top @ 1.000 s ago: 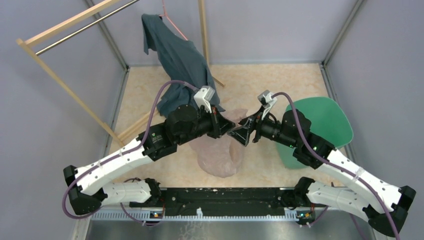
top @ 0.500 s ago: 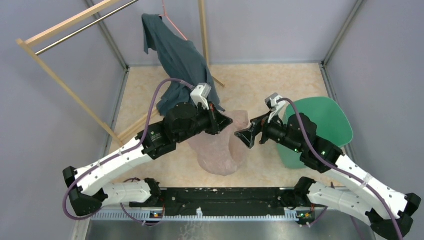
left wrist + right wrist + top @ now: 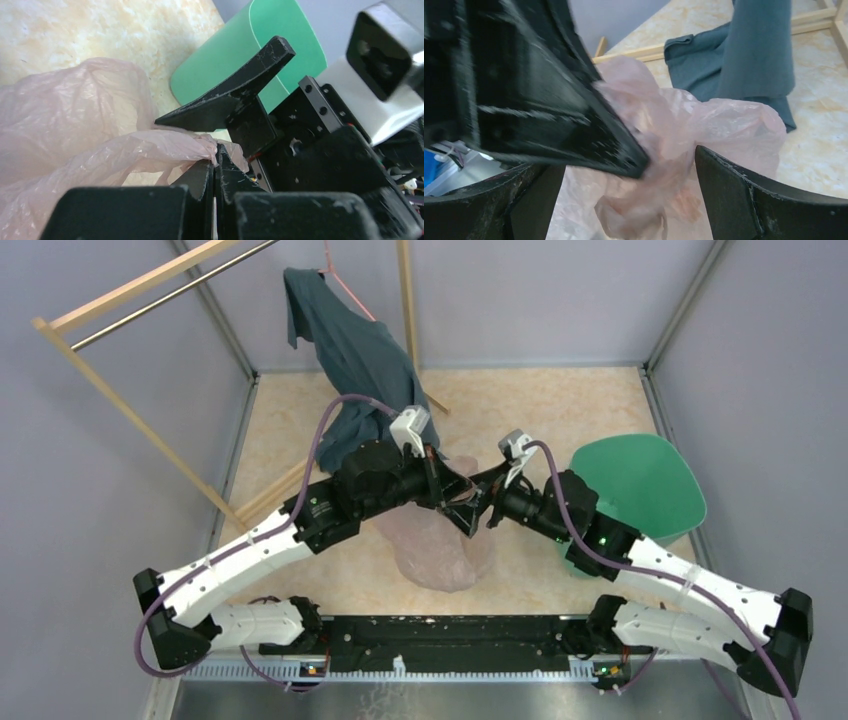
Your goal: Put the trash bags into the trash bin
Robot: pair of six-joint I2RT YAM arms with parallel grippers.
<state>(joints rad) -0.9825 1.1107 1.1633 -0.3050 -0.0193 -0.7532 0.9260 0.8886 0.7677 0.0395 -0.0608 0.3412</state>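
**Left arm.** The left gripper (image 3: 215, 159) is closed, its two black fingers pressed together on a gathered fold of the thin, translucent pale pink plastic film bag (image 3: 435, 555). The pinched film bunches at the fingertips. In the left wrist view the rest of the bag spreads out toward 9 o'clock.

**Right arm.** The right gripper (image 3: 621, 157) is open with its jaws set wide apart. In the right wrist view the nose of the left gripper and the bunched pink film sit between them. Neither right finger can be confirmed as touching the film. In the overhead view the two grippers meet tip to tip just above the centre of the table.

**Task items.** The bag is outside the bin. Most of it hangs crumpled from the left gripper over the beige marbled table surface (image 3: 560, 410), spreading from the centre toward 6 o'clock beneath the two wrists. The teal-green round-rimmed plastic bin (image 3: 640, 455) stands at 3 o'clock, behind the right forearm and well apart from the body of the bag. No pink film shows inside it.

**Other items.** A dark blue-grey cloth shirt (image 3: 360, 360) hangs at 11 to 12 o'clock, and its lower hem reaches the table just beside the upper edge of the bag. A light wooden clothes rack (image 3: 120, 405) occupies the 10 o'clock corner.
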